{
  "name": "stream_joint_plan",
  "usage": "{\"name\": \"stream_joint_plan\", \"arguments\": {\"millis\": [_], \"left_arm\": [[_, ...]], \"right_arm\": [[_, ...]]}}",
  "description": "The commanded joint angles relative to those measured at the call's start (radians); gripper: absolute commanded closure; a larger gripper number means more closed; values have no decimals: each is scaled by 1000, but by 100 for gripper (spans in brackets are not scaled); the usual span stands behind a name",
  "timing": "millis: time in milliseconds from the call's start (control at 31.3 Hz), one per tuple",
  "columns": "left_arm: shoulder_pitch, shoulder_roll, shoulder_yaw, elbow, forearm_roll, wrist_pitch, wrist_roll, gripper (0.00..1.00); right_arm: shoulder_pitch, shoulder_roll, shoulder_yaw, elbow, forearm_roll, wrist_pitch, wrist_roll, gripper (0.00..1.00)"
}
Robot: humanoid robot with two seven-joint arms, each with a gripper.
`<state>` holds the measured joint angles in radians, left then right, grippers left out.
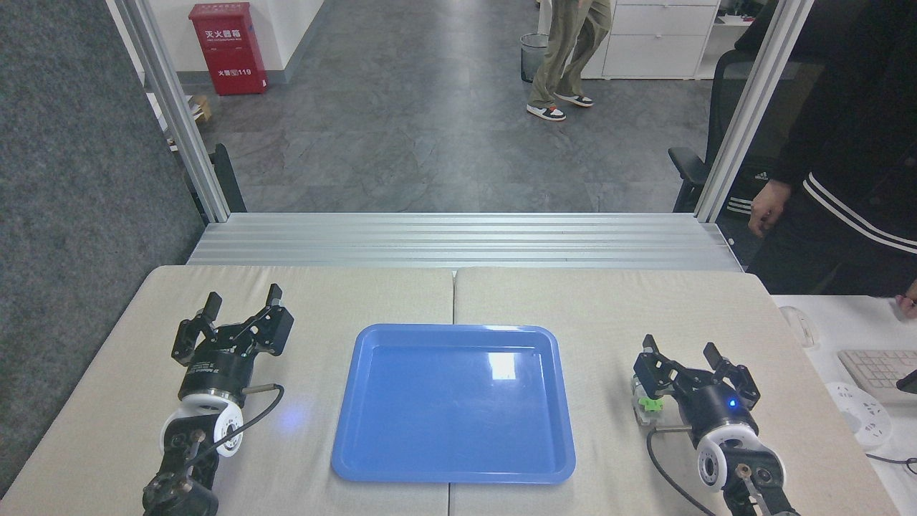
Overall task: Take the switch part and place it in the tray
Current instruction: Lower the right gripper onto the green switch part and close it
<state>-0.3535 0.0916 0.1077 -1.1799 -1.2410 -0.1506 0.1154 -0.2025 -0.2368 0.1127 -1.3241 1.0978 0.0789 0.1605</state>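
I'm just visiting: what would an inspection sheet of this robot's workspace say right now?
Surface: beige padded table, two panels.
Job's things: blue tray empty at centre; switch part on the table right of it.
Clutter: nothing seen.
Grippers: left gripper open, idle; right gripper open, beside the part.
Cables: black cable at left wrist; another at right.
Surroundings: person in black at right; walker behind; red cabinet; keyboard.
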Motion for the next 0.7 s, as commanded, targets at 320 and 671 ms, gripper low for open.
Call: {"name": "stream_joint_plan", "arguments": {"millis": [320, 671], "left_arm": [[1, 2, 0, 2, 0, 0, 0, 0], [2, 4, 0, 8, 0, 0, 1, 0]], "right_arm": [[45, 33, 82, 59, 162, 15, 65, 2], [34, 37, 93, 115, 172, 10, 68, 2]]}}
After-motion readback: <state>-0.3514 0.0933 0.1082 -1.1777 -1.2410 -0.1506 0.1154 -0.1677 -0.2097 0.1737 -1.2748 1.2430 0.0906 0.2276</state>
